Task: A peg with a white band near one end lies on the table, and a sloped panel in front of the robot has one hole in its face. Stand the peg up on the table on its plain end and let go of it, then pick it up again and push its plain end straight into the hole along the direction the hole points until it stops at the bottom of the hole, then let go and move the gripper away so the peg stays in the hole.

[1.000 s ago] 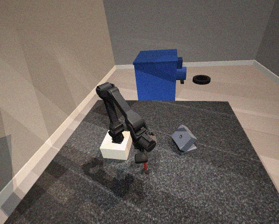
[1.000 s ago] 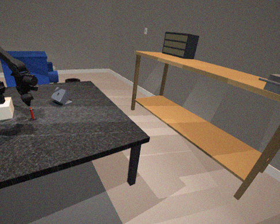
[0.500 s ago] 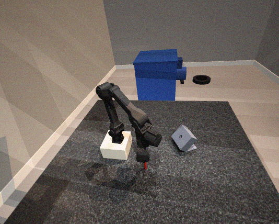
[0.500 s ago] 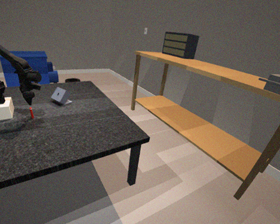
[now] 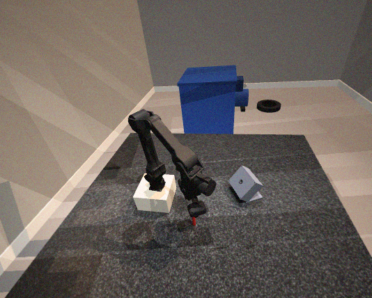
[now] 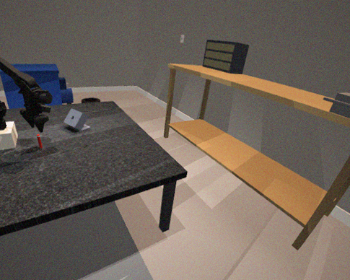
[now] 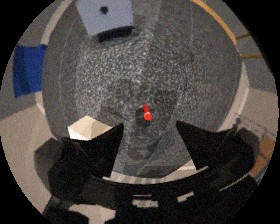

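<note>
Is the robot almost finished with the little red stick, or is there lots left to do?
About halfway. Done: the red peg stands upright on the table by itself. In hand: nothing; the pincer is open, right above the peg, apparently lined up to grab it again. Left: pick it up, push it into the hole in the grey sloped panel, which looks unfilled, then let go and back away.

Slim red peg (image 6: 39, 141) upright on dark speckled table (image 6: 92, 165), free-standing; grey sloped panel (image 5: 245, 183) with single dark hole (image 5: 241, 181) nearby.
</note>
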`<state>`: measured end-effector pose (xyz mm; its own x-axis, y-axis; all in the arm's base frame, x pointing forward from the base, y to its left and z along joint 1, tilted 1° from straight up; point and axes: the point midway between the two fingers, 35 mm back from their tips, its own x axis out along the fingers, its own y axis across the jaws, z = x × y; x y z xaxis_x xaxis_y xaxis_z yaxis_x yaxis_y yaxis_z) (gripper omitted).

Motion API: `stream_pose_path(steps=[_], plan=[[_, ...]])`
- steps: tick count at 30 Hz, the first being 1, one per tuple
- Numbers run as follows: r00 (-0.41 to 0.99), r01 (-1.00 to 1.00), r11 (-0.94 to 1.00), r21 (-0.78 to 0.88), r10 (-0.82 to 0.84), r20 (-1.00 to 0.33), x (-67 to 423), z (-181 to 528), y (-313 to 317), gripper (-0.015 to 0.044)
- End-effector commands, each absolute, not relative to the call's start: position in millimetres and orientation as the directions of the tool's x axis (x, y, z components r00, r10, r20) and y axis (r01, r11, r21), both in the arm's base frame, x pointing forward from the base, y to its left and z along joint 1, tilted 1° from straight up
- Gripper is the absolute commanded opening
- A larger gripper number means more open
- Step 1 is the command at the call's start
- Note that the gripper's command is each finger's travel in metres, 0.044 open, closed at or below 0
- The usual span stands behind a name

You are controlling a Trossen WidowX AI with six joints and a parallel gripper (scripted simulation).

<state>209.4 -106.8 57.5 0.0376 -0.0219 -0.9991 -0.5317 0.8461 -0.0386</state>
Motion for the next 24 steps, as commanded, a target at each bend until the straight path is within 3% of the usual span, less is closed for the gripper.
stream_pose_path(steps=[1,8,24], plan=[[0.030,-0.618,0.786,-0.037,-0.023,-0.999,208.2,52.4,-106.8,0.0440],[0.030,-0.731,0.681,-0.038,-0.023,-0.999,208.2,47.0,-106.8,0.0440],[0.030,-0.734,0.678,-0.038,-0.023,-0.999,210.0,33.1,-107.9,0.0440]])
